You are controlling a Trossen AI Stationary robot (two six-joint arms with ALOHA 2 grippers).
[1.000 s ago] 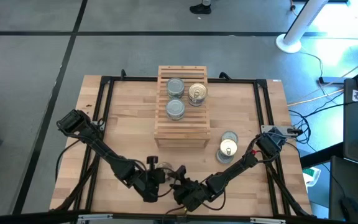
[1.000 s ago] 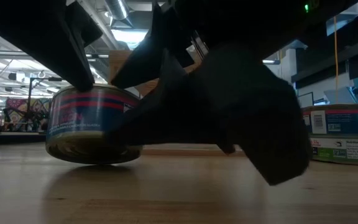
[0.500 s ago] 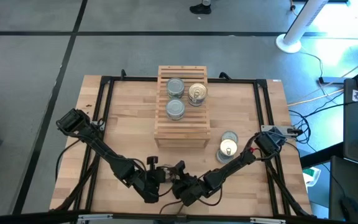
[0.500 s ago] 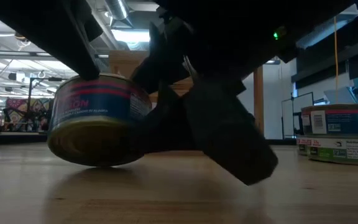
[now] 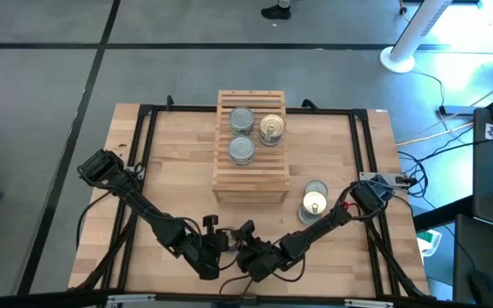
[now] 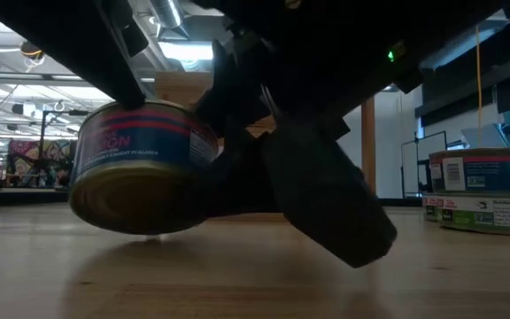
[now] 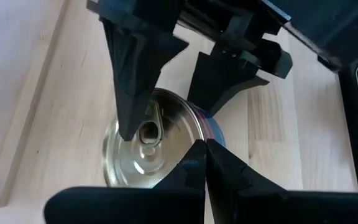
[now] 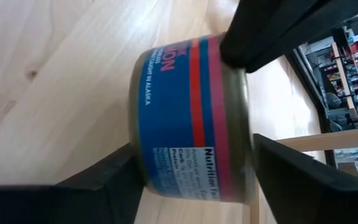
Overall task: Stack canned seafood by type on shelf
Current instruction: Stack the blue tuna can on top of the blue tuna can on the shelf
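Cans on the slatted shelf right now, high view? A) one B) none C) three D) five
C: three cans sit on the shelf: two silver-topped and one gold-topped.

Blue-and-red-labelled gold-topped can (image 6: pixel 140 168) tilted at the desk's near edge; three cans on the slatted shelf (image 5: pixel 250 184); three beside it, one resting on the other two.
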